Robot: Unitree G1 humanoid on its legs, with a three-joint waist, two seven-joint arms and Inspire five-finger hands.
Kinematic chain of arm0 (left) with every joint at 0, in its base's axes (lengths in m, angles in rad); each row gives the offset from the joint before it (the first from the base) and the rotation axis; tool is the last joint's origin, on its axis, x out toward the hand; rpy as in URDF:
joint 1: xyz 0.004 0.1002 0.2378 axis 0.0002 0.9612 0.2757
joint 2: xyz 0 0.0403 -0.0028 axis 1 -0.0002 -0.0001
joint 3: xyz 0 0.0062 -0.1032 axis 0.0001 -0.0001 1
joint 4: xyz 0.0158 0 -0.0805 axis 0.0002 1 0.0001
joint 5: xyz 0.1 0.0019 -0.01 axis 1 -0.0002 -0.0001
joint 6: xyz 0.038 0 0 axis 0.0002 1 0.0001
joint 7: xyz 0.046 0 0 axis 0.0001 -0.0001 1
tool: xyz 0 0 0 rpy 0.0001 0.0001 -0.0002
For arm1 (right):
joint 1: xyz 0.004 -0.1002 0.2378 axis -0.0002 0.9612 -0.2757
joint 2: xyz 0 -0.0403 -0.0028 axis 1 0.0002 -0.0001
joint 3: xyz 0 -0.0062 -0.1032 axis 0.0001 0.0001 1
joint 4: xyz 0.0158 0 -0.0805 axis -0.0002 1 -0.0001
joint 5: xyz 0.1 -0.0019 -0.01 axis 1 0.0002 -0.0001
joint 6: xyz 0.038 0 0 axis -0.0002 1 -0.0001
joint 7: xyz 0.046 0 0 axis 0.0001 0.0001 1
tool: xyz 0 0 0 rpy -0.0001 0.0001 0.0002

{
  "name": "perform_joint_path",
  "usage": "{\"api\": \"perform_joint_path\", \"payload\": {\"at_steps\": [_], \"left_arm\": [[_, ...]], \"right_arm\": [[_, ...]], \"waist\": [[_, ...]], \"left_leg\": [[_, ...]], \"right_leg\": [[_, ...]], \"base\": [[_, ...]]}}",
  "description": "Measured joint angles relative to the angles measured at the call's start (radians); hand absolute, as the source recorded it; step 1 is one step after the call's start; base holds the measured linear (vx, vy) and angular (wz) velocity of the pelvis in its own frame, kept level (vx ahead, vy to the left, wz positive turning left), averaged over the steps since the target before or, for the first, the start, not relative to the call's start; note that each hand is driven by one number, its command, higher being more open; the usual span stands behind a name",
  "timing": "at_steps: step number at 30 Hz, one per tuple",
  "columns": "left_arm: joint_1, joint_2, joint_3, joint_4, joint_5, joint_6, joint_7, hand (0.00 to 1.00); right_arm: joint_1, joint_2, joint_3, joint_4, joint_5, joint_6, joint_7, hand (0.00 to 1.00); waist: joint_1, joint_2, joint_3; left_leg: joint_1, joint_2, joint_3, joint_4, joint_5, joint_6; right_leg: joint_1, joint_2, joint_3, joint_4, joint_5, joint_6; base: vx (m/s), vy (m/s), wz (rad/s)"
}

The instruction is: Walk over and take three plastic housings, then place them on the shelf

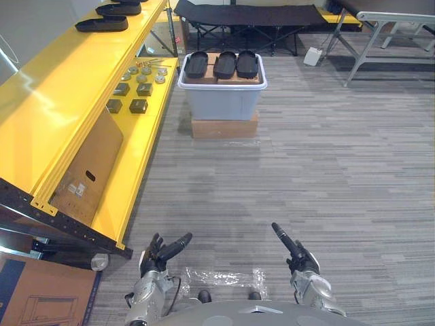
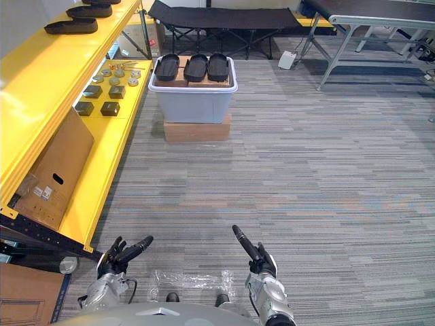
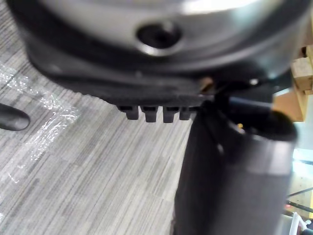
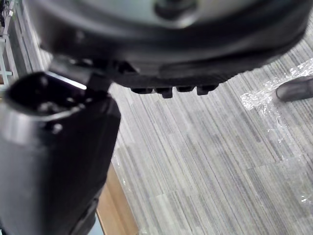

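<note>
Broadly, grey striped carpet floor ran across the room, with a long yellow shelf along the robot's left. At the far end stood a black folding cot and, further right, a grey-framed desk. A brown cardboard sheet leaned inside the shelf's lower level. Beside the shelf's far part, a pale grey bin sat on a flat cardboard box. The three plastic housings, black and oval, lay side by side across the top of the bin, well apart from both hands. Three more black housings rested on the shelf's top level. Low in the near foreground, the left hand and the right hand hung over the floor. Both held nothing and their fingers seemed loosely straight, though the wrist views were too close to confirm it. A crumpled clear plastic film lay on the floor between them. Small dark blocks sat on the shelf's lower level.
</note>
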Motion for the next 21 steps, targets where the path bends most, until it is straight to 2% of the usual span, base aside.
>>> {"api": "perform_joint_path", "payload": {"at_steps": [8, 14, 17, 19, 21], "left_arm": [[0.025, -0.006, -0.043, -0.075, 0.105, 0.004, 0.001, 1.00], [0.026, 0.001, -0.049, -0.088, 0.111, 0.021, 0.006, 1.00], [0.026, 0.004, -0.062, -0.113, 0.111, 0.021, 0.011, 1.00], [0.024, 0.005, -0.075, -0.114, 0.111, 0.021, 0.017, 1.00], [0.021, 0.004, -0.091, -0.114, 0.110, 0.022, 0.019, 1.00]], "right_arm": [[0.001, 0.002, -0.024, -0.004, 0.000, 0.000, -0.002, 1.00], [0.008, 0.002, -0.030, -0.008, -0.003, 0.000, 0.000, 1.00], [0.022, 0.005, -0.029, -0.009, -0.001, 0.000, -0.001, 1.00], [0.031, 0.011, -0.030, -0.009, -0.001, 0.000, -0.001, 1.00], [0.039, 0.020, -0.038, -0.012, 0.011, -0.001, -0.003, 1.00]], "waist": [[0.000, -0.001, 0.004], [0.001, -0.006, 0.009], [0.000, -0.027, 0.020], [-0.003, -0.037, 0.025], [-0.018, -0.045, 0.034]], "left_leg": [[-0.003, -0.022, -0.001, 0.003, -0.002, 0.012], [-0.031, -0.032, 0.010, 0.007, -0.006, 0.013], [-0.030, -0.042, 0.007, 0.011, -0.014, 0.023], [-0.030, -0.042, 0.003, 0.016, -0.016, 0.023], [-0.030, -0.039, -0.012, 0.015, -0.025, 0.036]], "right_leg": [[-0.044, -0.035, 0.009, 0.089, -0.022, 0.006], [-0.098, -0.053, 0.021, 0.139, -0.043, 0.005], [-0.141, -0.068, 0.026, 0.242, -0.098, 0.005], [-0.146, -0.068, 0.031, 0.253, -0.103, 0.011], [-0.151, -0.075, 0.029, 0.275, -0.108, 0.015]], "base": [[-0.05, 0.055, 0.00], [-0.06, 0.067, -0.05], [0.01, 0.017, 0.05], [0.08, -0.012, 0.01], [0.09, -0.006, 0.07]]}}
